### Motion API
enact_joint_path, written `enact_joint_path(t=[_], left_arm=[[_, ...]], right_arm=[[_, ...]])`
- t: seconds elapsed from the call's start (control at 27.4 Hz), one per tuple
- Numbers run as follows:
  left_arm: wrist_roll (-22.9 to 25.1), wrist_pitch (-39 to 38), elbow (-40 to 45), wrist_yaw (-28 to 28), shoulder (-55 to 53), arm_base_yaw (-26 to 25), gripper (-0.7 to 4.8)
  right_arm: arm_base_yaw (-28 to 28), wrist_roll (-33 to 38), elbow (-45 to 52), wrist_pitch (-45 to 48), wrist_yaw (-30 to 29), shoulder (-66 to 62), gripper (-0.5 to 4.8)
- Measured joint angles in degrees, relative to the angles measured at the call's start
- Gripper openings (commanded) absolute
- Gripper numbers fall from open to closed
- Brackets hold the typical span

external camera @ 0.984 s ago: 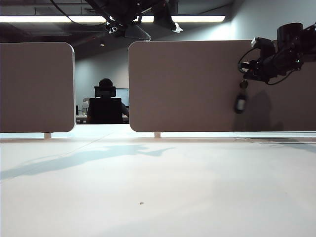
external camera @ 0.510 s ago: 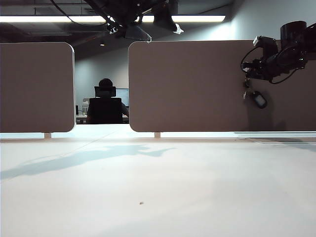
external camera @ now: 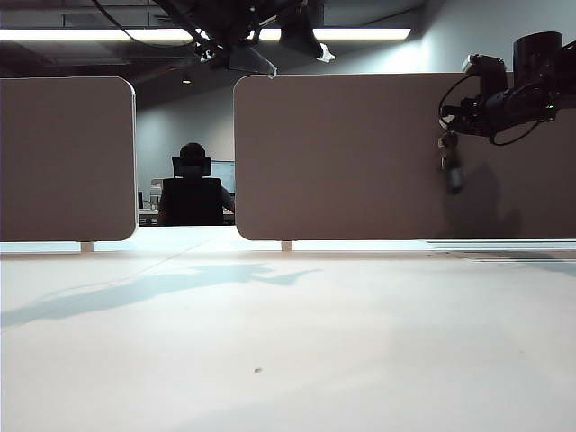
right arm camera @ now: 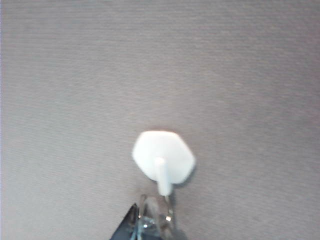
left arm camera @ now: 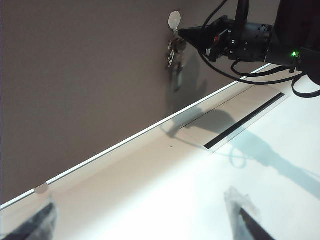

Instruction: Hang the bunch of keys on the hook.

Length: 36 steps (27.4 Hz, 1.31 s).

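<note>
Against the brown partition panel at the far right of the exterior view, the right gripper is raised level to the hook, with its jaws closed on the ring end of the bunch of keys. The bunch hangs straight below the gripper tips, the fob lowest and lying close to the panel face. In the left wrist view the same bunch hangs directly under the pale hexagonal hook, with the right gripper tip touching or just beside the ring. In the right wrist view the key ring sits just below the hook's short peg, very near its tip; whether the ring is already threaded over the peg cannot be determined. The step in hand is judged to be the final placement: seating the ring on the hook. The next move calls for confirming that the ring has passed over the peg tip, lowering slightly so that the hook takes the weight, then opening the jaws and drawing back from the panel without dragging the ring off. The left gripper is held well apart over the white table, its jaws fully spread and empty, with only the finger tips visible.
</note>
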State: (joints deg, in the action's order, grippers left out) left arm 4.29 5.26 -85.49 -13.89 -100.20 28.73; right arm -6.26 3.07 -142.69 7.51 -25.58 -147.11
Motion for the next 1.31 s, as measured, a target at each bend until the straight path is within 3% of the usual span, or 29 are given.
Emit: enact_joint_path(t=[0.47, 0.95, 1.31], left_arm=[[0.0, -0.3, 0.0, 0.0, 0.0, 0.0, 4.79], [0.0, -0.3, 0.0, 0.0, 0.0, 0.0, 4.79], [0.0, -0.4, 0.0, -0.1, 0.0, 0.0, 4.79]], right_arm=[[-1.5, 0.1, 0.2, -0.2, 2.4, -2.6, -0.09], [-1.2, 0.3, 0.1, -1.0, 0.0, 0.2, -0.09], [-0.9, 0.2, 0.2, -7.2, -2.4, 0.7, -0.09]])
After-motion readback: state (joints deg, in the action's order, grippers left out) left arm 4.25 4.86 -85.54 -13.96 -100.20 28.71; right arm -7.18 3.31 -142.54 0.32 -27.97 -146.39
